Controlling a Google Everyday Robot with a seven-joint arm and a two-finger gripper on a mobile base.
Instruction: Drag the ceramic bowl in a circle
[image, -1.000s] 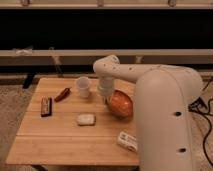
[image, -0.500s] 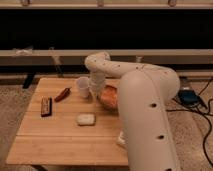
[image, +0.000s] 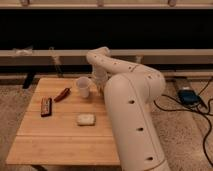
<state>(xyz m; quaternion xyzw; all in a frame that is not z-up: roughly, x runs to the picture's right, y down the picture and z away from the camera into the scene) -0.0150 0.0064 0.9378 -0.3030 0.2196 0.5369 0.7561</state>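
Observation:
The orange-red ceramic bowl does not show; the white arm covers the spot to the right of the cup where it would be. My gripper hangs down from the arm's wrist at the back right of the wooden table, just to the right of the small translucent white cup. The arm's large white body fills the right side of the table and hides whatever lies under it.
A red chili-like item and a dark bar lie at the table's left. A white soap-like block lies mid-table. A railing and dark window run behind the table. Cables and a blue device are on the floor at right.
The arm has swung left and toward the back of the table. The orange-red bowl, seen beside the cup before, is now hidden behind the arm.

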